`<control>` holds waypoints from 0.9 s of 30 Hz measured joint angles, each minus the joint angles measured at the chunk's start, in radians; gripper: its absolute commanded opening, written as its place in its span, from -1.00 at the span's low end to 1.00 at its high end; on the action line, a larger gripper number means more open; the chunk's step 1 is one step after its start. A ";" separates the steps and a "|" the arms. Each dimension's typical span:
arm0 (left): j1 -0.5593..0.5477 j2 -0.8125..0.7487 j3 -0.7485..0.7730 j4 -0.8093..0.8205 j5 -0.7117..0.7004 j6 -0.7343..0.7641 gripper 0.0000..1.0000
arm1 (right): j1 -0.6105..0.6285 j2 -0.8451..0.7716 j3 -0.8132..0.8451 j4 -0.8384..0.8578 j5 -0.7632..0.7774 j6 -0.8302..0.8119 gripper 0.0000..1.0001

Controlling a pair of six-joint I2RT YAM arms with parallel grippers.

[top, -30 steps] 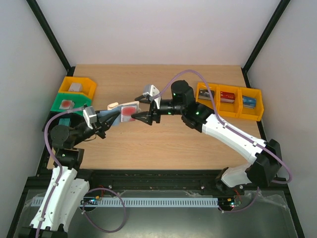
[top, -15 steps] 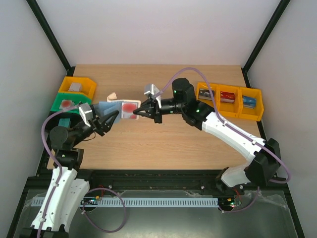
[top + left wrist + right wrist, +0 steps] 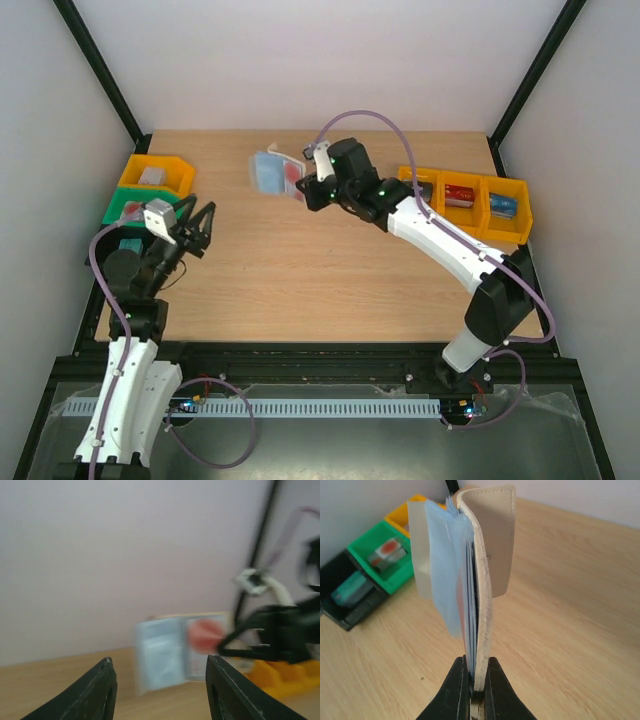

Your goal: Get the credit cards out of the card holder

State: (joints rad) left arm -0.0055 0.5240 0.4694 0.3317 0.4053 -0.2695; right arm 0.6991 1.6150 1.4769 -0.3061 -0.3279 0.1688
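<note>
Between my right fingers (image 3: 459,687) sits one edge of the card holder (image 3: 492,555), pinched tight, so that it stands up from them edge-on. Its pale beige cover is on one side and its blue inner leaves (image 3: 445,585) fan slightly apart on the other. A red card (image 3: 204,634) shows on the open inside face, clearest from the left wrist view, though blurred there. Beyond the card holder lies the tabletop (image 3: 570,605), and off to one side a green bin (image 3: 395,565) with a black bin (image 3: 350,600) just beside it. My left fingers (image 3: 102,690) are spread apart with nothing between them, well apart from the card holder and pointing toward it. From above, the card holder hangs over the far part of the tabletop, between the row of yellow bins (image 3: 470,225) on the right and the bins on the left.
</note>
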 measured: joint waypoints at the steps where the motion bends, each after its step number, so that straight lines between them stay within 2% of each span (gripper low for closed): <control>1: -0.003 0.000 -0.002 0.012 0.058 0.004 0.01 | 0.008 0.005 0.001 -0.018 0.020 0.000 -0.97; 4: -0.052 0.003 -0.013 0.067 0.257 -0.006 -0.12 | 0.050 0.009 0.006 -0.060 0.028 -0.010 -0.97; 8: -0.150 0.032 -0.014 0.072 0.403 -0.026 -0.20 | 0.109 0.008 0.018 -0.053 -0.088 -0.051 -0.97; 18: -0.173 0.072 -0.033 0.057 0.386 -0.106 -0.31 | 0.134 -0.053 -0.032 0.000 -0.403 -0.155 -0.97; 27: -0.157 0.055 -0.032 0.050 0.383 -0.108 -0.31 | 0.120 -0.117 -0.071 0.012 -0.505 -0.259 -0.97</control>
State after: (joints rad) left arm -0.1623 0.5785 0.4370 0.3820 0.7883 -0.3779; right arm 0.8188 1.4975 1.4055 -0.2939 -0.8326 -0.0902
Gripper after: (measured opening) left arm 0.346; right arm 0.033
